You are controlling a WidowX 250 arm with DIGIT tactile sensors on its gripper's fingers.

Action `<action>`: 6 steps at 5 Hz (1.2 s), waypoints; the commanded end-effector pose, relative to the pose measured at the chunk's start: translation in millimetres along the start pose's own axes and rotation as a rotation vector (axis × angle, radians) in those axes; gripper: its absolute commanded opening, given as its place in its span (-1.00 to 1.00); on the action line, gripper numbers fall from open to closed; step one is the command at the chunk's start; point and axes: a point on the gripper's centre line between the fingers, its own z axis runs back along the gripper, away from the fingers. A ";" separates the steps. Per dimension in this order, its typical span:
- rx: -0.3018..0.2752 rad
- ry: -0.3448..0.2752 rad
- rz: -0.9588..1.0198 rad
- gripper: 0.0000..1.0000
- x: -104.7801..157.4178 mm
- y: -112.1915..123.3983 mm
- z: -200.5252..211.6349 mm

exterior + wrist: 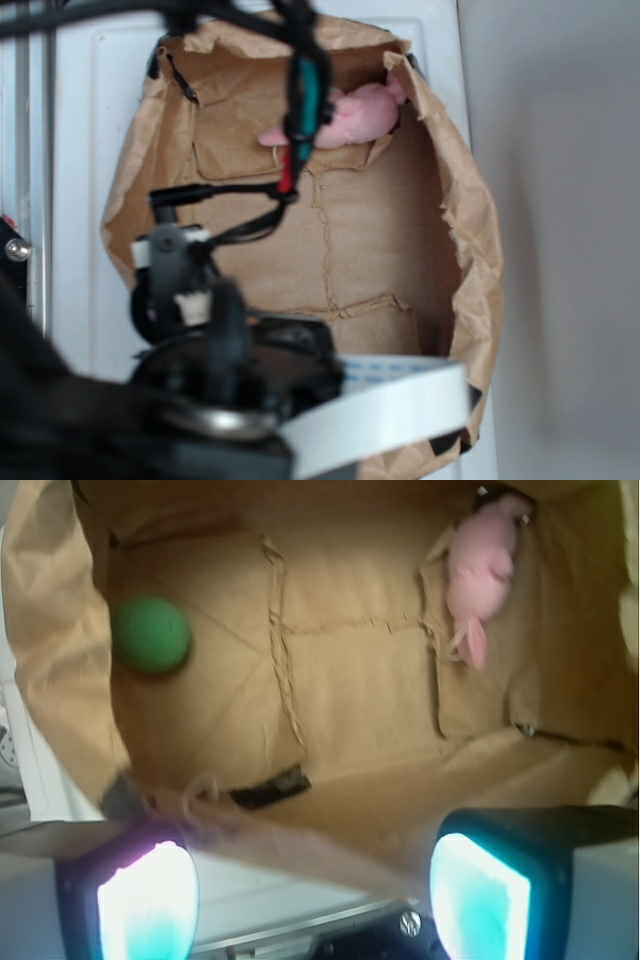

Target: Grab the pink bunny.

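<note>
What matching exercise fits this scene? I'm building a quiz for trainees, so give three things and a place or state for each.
Things:
1. bunny
2. ball
3. gripper

Places or states:
A. open, at the bag's near edge
B. far right corner in the wrist view
C. left side of the bag floor in the wrist view

Pairs: 1-B, 2-C, 3-A

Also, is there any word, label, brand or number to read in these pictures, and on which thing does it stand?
None can be read.
Paper bag: plain brown, no print.
Bunny and green ball: no tag or text visible.
Fingers: only glowing pads, no marking.
</note>
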 end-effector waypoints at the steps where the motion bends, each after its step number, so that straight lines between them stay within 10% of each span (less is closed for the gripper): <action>1: -0.079 -0.112 -0.173 1.00 42.4 23.5 -6.6; 6: -0.008 -0.122 -0.170 1.00 75.5 59.6 -45.0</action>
